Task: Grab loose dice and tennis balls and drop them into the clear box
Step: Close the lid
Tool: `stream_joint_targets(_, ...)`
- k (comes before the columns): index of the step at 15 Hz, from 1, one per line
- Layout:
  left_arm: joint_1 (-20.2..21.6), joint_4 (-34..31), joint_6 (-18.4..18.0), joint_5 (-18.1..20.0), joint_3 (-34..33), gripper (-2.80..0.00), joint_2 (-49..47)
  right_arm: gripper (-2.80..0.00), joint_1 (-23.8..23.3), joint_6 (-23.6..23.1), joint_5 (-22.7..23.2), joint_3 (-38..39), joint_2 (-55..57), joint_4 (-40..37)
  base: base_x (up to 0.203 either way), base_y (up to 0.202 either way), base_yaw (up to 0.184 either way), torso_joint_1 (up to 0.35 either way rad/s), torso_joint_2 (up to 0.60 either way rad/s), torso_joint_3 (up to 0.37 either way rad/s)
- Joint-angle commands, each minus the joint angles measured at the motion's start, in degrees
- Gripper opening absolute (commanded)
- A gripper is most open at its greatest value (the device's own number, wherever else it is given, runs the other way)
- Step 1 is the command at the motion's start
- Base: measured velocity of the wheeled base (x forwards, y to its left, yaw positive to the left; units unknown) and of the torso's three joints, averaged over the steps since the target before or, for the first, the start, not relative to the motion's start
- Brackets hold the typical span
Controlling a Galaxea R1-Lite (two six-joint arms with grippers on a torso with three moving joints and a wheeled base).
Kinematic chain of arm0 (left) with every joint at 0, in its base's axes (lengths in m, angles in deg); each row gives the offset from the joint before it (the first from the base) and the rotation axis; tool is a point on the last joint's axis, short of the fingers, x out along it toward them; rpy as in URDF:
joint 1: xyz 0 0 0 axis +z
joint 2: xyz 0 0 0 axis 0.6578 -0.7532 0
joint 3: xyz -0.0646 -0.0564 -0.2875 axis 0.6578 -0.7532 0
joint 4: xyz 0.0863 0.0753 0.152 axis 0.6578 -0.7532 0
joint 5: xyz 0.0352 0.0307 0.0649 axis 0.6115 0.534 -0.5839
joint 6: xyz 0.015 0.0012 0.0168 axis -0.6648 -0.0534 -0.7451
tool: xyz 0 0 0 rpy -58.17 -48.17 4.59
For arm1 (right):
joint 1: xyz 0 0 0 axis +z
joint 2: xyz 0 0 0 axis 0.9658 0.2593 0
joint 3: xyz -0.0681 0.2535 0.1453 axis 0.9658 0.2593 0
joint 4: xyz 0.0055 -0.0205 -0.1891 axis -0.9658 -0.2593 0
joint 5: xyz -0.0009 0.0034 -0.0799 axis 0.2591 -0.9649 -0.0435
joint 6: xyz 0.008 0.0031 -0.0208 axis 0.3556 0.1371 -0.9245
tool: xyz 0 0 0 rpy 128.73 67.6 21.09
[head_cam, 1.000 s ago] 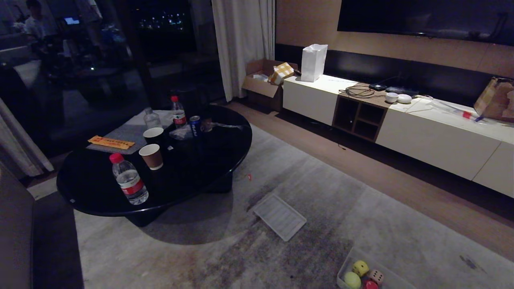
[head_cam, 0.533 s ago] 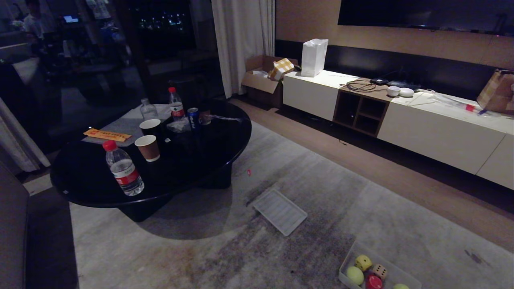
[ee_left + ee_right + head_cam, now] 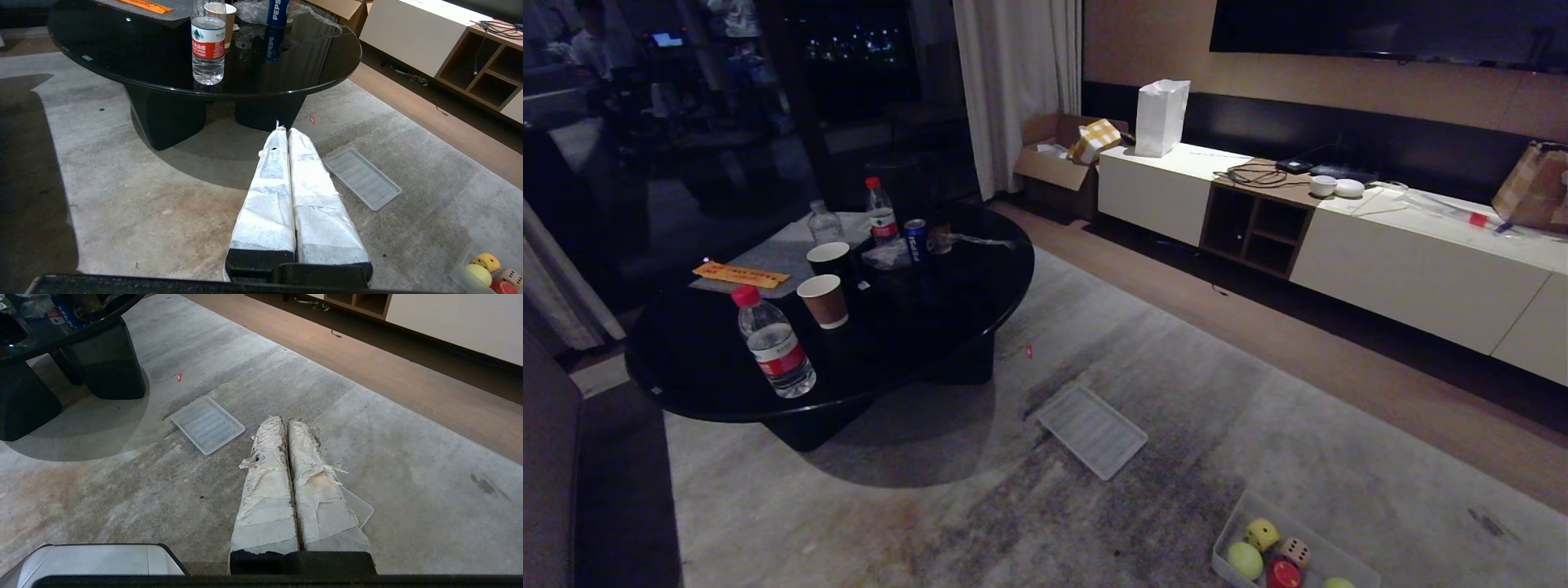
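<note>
Dice and balls already sit in the clear plastic box (image 3: 1232,523); both tape-wrapped grippers, left (image 3: 284,131) and right (image 3: 284,420), are pinched closed, so scanning the grey rug (image 3: 931,523) for strays seems smart.

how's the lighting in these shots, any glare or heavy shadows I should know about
Head view: dim room, the black coffee table casting a broad shadow on the rug, the clear box cut off at the frame's bottom edge. Left wrist view: brighter, with reflections on the glossy tabletop. Right wrist view: evenly lit, no glare.

Three dice (image 3: 1283,553) — two tennis balls (image 3: 1245,560)
</note>
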Motion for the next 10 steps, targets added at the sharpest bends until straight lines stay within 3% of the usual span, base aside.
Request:
stream_joint_targets(1, 0.00, 0.02, 0.06, -0.03, -0.09, -2.80, -0.06, -2.80, 0.02, 0.02, -0.02, 0.01, 0.07, -0.05, 0.000, 0.000, 0.000, 0.000, 0.00, 0.000)
stream_joint_targets(6, 0.00, 0.02, 0.06, -0.03, -0.09, -2.80, -0.06, -2.80, 0.02, 0.02, -0.02, 0.01, 0.07, -0.05, 0.000, 0.000, 0.000, 0.000, 0.00, 0.000)
stream_joint_targets(10, 0.00, 0.02, 0.06, -0.03, -0.09, -2.80, -0.06, -2.80, 0.02, 0.02, -0.02, 0.01, 0.07, -0.05, 0.000, -0.004, 0.123, 0.002, 0.00, 0.004)
